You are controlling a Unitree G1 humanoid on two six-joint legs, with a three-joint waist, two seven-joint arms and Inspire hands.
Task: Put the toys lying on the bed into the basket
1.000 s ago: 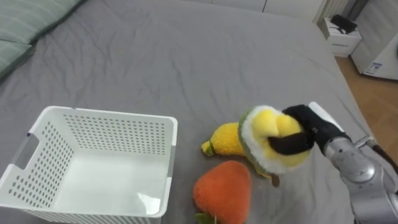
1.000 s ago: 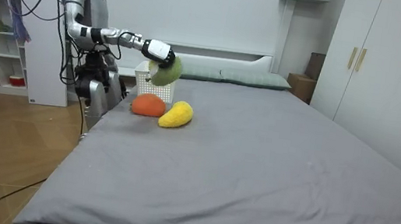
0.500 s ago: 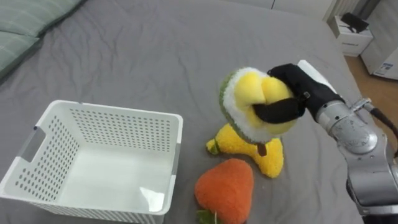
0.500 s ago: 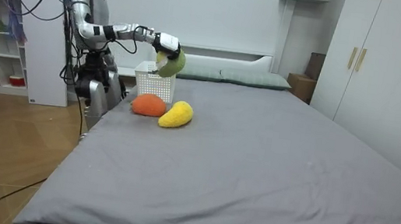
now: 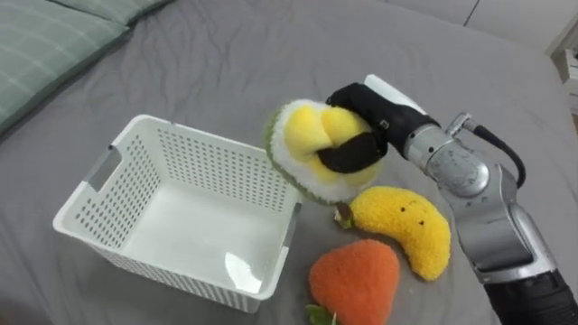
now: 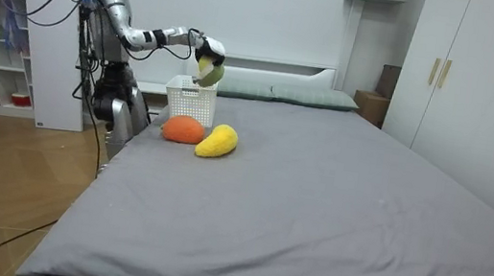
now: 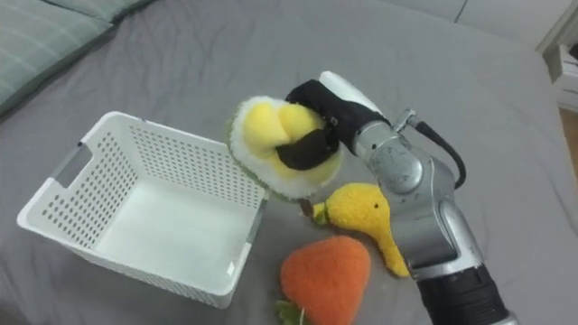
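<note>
Right hand (image 5: 375, 113) fingers (image 5: 348, 155) wrap the round plush (image 5: 302, 149). Basket (image 5: 208, 162) sits left of them on the bed (image 5: 226, 63), banana plush (image 5: 406, 230) just below, strawberry plush (image 5: 354, 280) nearer still.

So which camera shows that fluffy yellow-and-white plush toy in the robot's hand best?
The left eye view: the fluffy yellow-and-white plush toy is close, green rim visible, gripped by the right hand. The right eye view shows much the same; in the room view it is tiny.
</note>
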